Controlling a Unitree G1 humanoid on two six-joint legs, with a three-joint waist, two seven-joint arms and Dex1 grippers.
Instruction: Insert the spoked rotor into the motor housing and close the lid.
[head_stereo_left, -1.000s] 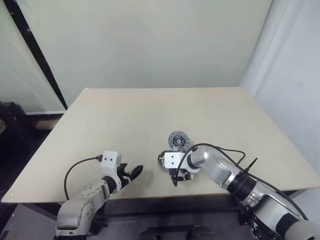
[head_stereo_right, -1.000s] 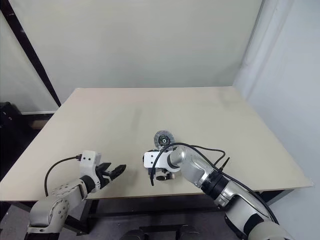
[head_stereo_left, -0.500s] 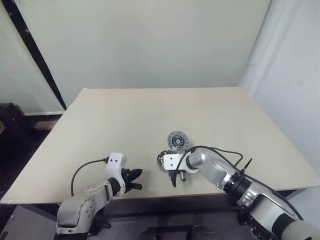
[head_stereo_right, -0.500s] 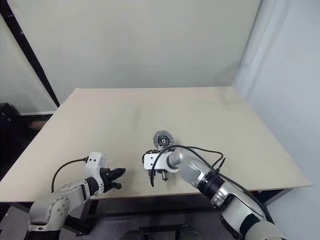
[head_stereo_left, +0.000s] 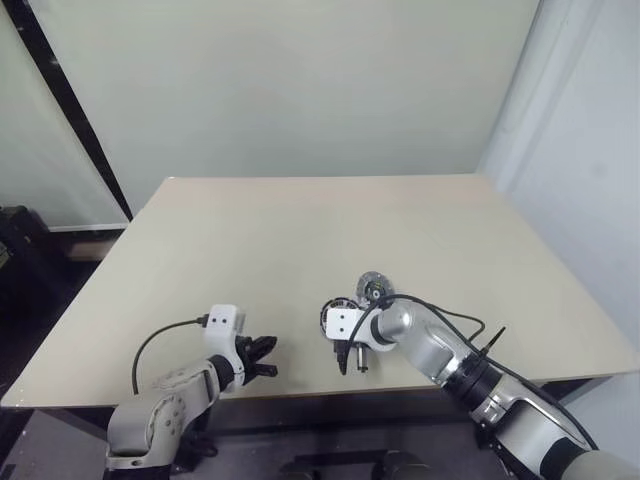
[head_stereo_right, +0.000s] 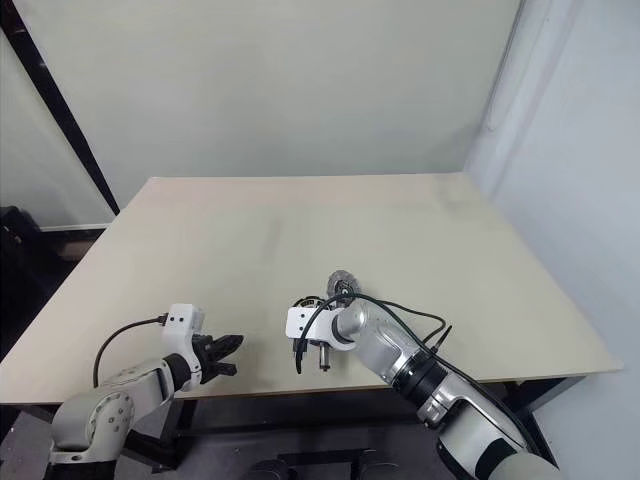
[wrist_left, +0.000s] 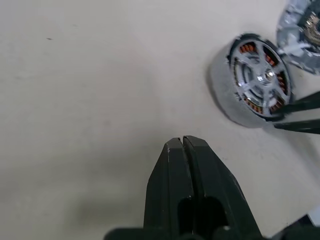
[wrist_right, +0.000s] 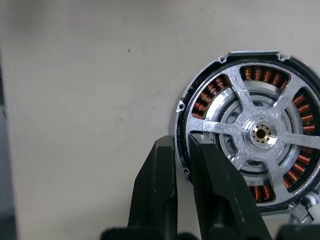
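Note:
The motor housing (wrist_right: 206, 99) shows its ring of copper windings in the right wrist view. The silvery spoked rotor (wrist_right: 261, 132) sits inside it. My right gripper (wrist_right: 181, 146) is shut on the housing's dark rim, one finger inside and one outside. In the left wrist view the housing (wrist_left: 225, 92) stands tilted, face toward me. The grey lid (head_stereo_left: 375, 287) lies just behind it on the table. My left gripper (head_stereo_left: 264, 357) is shut on nothing, low over the table to the left of the housing.
The tan table (head_stereo_left: 300, 220) stretches wide behind the parts. Its front edge (head_stereo_left: 300, 391) runs close under both grippers. A black cable (head_stereo_left: 450, 315) loops over my right forearm.
Both grippers have closed, the left on nothing and the right on the housing's rim. The lid has shifted a little to the right.

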